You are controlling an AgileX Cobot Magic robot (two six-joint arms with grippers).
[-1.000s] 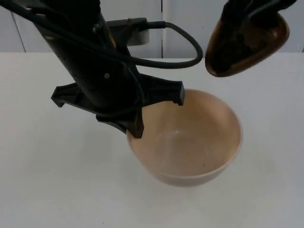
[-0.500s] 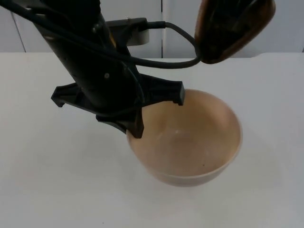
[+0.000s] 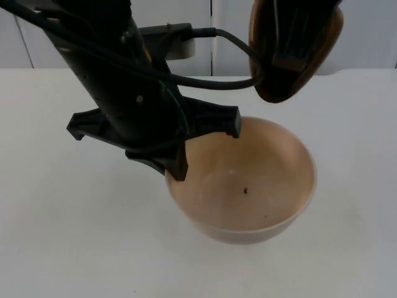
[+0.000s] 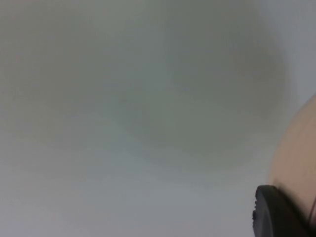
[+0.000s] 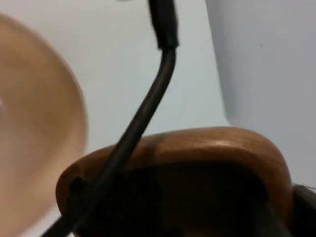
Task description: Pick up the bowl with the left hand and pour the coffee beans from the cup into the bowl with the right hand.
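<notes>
Left claw (image 3: 177, 162): clamped on the rim of the bowl (image 3: 248, 186) at its nine o'clock, holding it over the counter (image 3: 62, 236).
Bowl: open side up, one coffee bean (image 3: 246, 190) inside, near the middle.
Cup (image 3: 291, 53): wooden, tipped partway at the bowl's twelve o'clock, beans dark inside.
Right claw (image 3: 298, 31): gripping the cup.
Doing it well: I'd tip gradually, lip kept over the bowl's middle, bowl level and steady.

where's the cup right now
In the top view the brown cup hangs tilted in the right gripper at upper right, just above the far rim of the bowl.
</notes>
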